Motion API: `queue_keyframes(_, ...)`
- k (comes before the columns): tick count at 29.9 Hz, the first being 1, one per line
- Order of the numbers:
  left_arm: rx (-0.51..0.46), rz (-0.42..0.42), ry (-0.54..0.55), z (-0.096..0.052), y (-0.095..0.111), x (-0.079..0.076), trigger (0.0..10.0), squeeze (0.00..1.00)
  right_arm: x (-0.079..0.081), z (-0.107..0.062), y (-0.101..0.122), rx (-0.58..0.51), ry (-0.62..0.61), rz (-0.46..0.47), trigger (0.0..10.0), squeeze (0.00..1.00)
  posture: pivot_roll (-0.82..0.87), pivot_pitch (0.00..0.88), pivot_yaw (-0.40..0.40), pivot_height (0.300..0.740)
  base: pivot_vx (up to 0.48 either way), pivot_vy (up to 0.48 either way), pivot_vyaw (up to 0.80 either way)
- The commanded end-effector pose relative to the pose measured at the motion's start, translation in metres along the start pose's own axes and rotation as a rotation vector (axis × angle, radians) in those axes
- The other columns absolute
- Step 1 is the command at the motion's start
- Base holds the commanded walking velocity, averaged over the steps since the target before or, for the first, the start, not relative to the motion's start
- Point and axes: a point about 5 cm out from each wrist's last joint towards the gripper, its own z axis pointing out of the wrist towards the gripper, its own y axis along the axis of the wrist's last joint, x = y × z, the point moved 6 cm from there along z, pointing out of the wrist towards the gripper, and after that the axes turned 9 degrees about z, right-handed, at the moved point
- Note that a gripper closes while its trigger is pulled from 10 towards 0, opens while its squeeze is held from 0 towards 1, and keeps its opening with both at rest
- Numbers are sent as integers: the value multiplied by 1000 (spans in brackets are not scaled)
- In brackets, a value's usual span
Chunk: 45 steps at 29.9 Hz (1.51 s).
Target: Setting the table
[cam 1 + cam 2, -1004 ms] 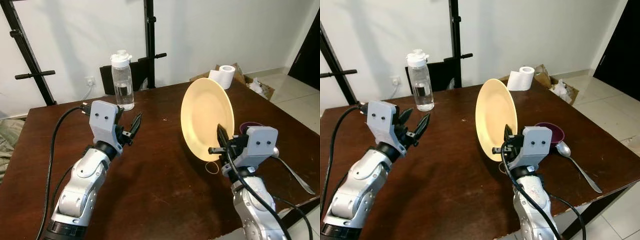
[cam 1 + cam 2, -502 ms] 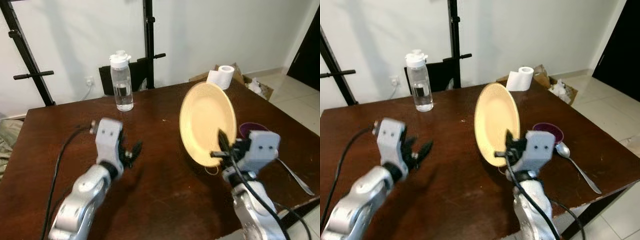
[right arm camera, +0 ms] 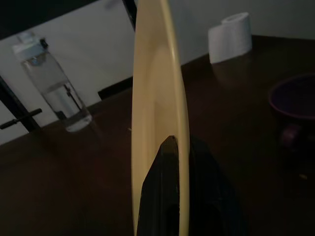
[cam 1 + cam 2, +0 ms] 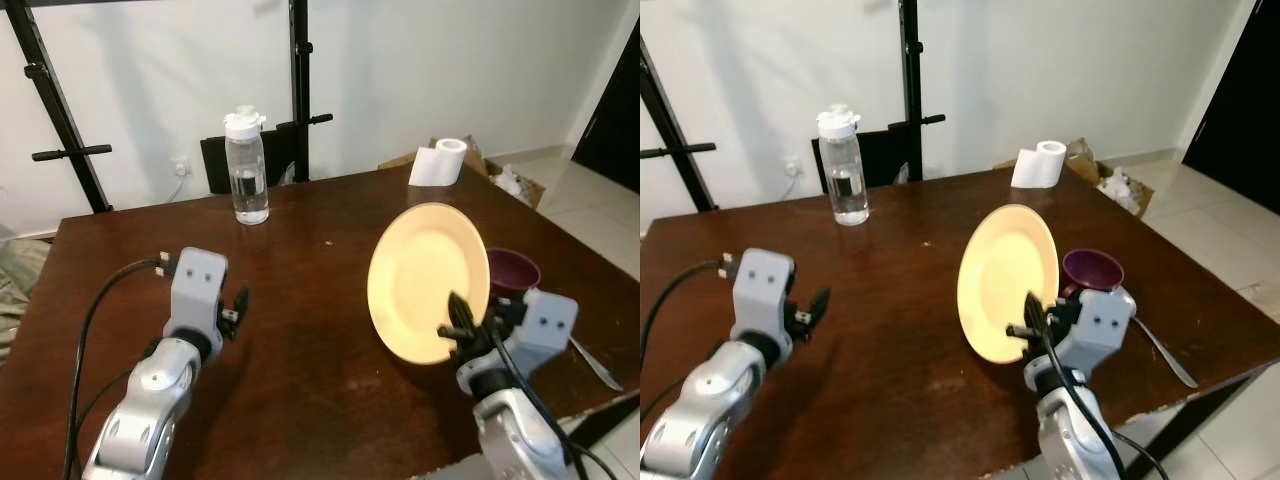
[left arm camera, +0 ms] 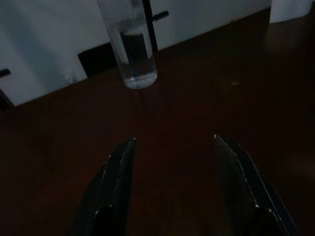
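The yellow plate (image 4: 427,280) stands nearly on edge above the right half of the dark wooden table (image 4: 320,250), its concave face turned toward the robot's left. The right gripper (image 4: 458,322) clamps the plate's lower rim, one black finger on each face; in the right wrist view the plate appears edge-on, rising between the two fingers (image 3: 165,196). The plate's lowest edge is visible beside the gripper, slightly above the table.

Just beyond the plate on the robot's right stands a purple bowl (image 4: 1092,270), partly covered by the plate's rim in the left eye view. A metal spoon (image 4: 1166,352) lies near the table's right edge, beside the gripper housing, which hides its bowl end.

The left gripper (image 5: 172,147) hovers low over the left half of the table with its fingers spread apart and nothing between them. In the head views its fingertips are visible beside the wrist housing.

A clear water bottle (image 4: 246,168) with a white cap stands upright near the far edge; the left wrist view cuts off its top. A roll of white paper (image 4: 438,163) sits at the far right corner. Black stand poles (image 4: 297,80) rise behind the table against the white wall.
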Motion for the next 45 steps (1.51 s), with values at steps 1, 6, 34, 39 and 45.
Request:
queue_keyframes(1, 37, 13, -21, -1, -12, -3, 10000, 0, -1, 0, -5, 9, -18, 9, 10000, 0, -72, 2, 93, 740, 0, 0, 0)
queue_keyframes(6, 17, -55, -134, -1, -5, -34, 10000, 0, 11, 5, -2, -15, 6, -54, 10000, 0, -90, 0, 103, 740, 0, 0, 0)
queue_keyframes(34, -7, -100, -87, 8, -1, -35, 10000, 0, 10, 6, 1, -24, 11, -26, 10000, 0, -81, 1, 93, 740, 0, 0, 0)
queue_keyframes(39, -10, -94, -85, 8, 0, -35, 10000, 0, 11, 6, 0, -23, 12, -26, 10000, 0, -80, 4, 94, 740, 0, 0, 0)
queue_keyframes(45, -18, -78, -83, 9, 1, -35, 10000, 0, 12, 4, -1, -22, 15, -30, 10000, 0, -83, 8, 96, 740, 0, 0, 0)
